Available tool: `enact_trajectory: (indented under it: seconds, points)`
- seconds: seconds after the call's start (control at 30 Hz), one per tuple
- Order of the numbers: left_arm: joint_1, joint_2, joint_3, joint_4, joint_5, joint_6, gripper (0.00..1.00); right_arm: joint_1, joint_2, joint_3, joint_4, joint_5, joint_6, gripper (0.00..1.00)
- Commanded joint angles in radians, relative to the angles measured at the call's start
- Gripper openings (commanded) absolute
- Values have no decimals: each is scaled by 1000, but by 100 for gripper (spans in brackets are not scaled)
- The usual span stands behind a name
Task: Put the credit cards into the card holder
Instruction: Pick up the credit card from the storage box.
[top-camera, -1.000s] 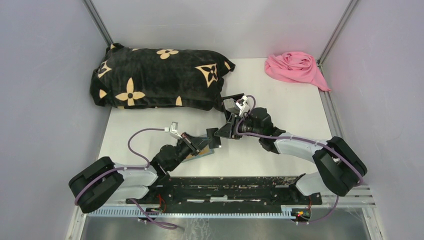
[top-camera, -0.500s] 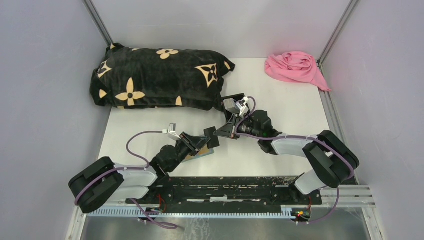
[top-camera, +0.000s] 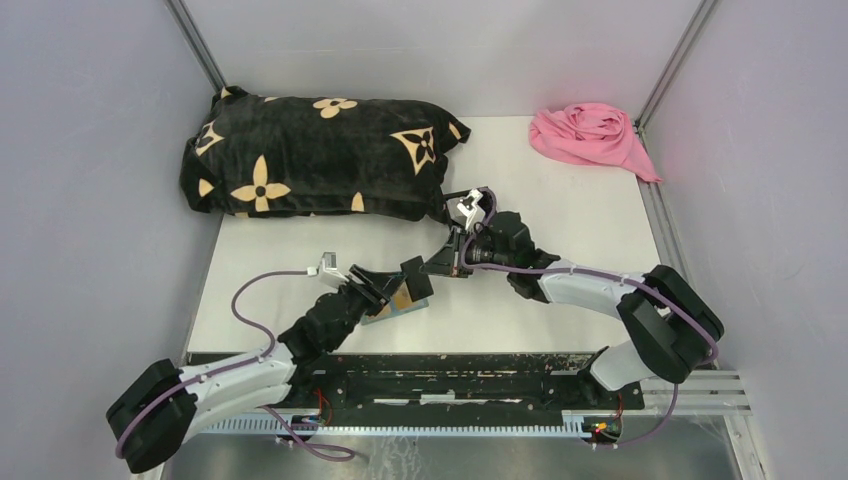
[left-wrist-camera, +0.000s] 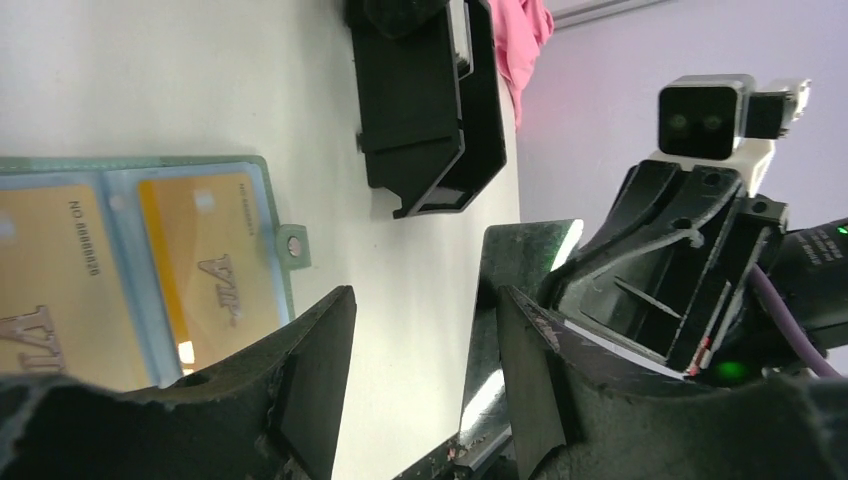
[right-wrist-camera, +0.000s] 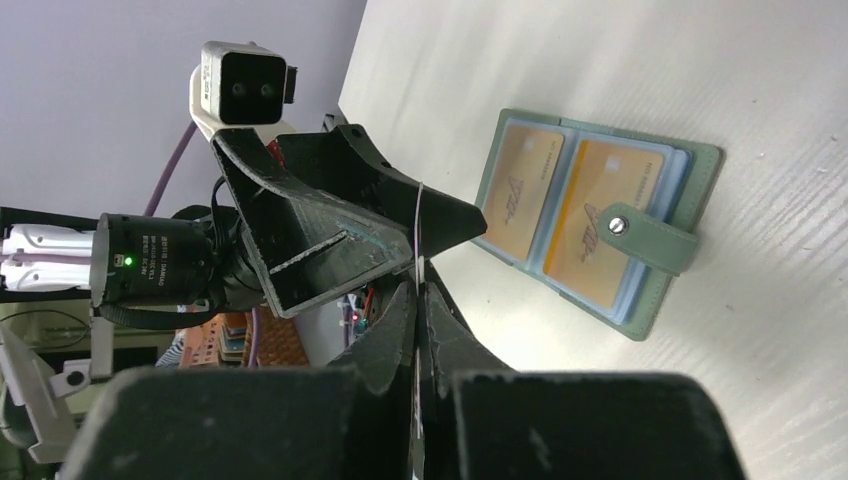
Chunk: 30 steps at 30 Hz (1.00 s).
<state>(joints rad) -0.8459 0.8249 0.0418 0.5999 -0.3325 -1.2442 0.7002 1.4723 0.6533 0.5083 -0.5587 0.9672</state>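
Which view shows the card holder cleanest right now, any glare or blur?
Right wrist view: card holder sharp, evenly lit, own jaws a dark blur. Left wrist view: holder cropped at the edge, glare on the card. Top external view: left gripper hides most of it.

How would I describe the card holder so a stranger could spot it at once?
Start at the big black flowered cushion at the back of the white table, then come toward the near edge: a small flat wallet lies open under the left end effector. It is the only sage-green thing there, with a snap tab and two tan cards in its pale slots.
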Motion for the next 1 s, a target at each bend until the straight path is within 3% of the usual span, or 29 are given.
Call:
enact_trajectory:
  seconds: [0.0, 0.3, 0.6, 0.97]
  points:
    - [1, -76, 13, -153, -84, 48, 61, 43, -10, 94, -97, 51, -83, 1]
    - [2, -164, -29, -133, -102, 64, 50, 104, 26, 151, -167, 93, -109, 1]
    - [2, -191, -54, -27, -78, 88, 27, 124, 59, 159, -152, 95, -94, 1]
    - [2, -185, -38, -20, -68, 106, 25, 151, 88, 180, -153, 92, -94, 1]
